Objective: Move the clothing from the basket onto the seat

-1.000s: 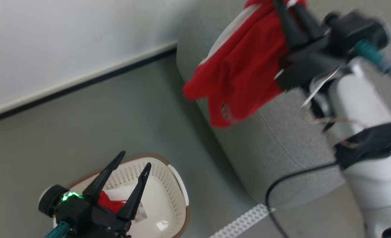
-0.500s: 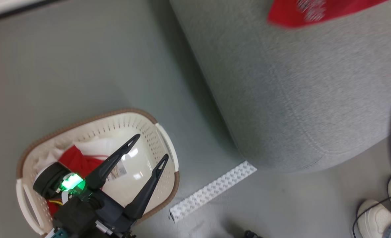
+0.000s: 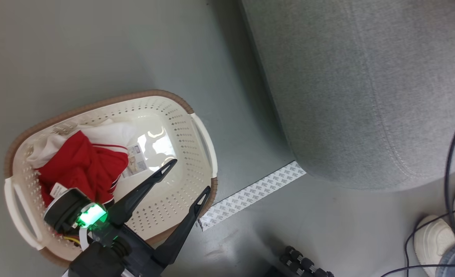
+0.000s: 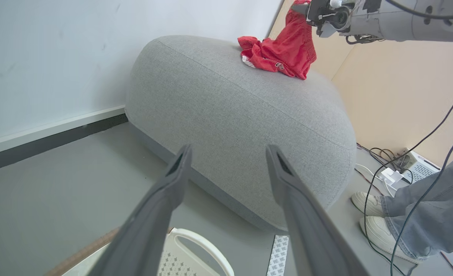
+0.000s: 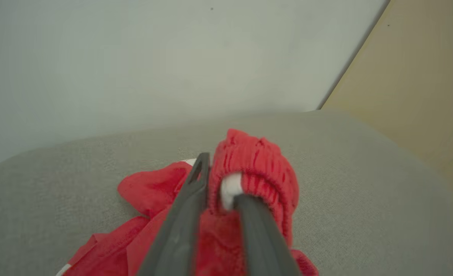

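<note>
One red garment (image 4: 280, 57) is bunched on top of the seat (image 4: 230, 107), pinched in the nearly closed right jaws; a second red-and-white garment (image 3: 81, 165) lies in the basket (image 3: 96, 100) near the seat. The release is best made once the cloth is slack and well in from the rounded edge, so nothing is dragged off as the arm (image 4: 402, 19) is lifted. The left jaws are wide open and empty above the basket. Against a second earlier, the head camera has been swung down to the basket, and the garment, then hanging over the seat's end, is now settled on top
</note>
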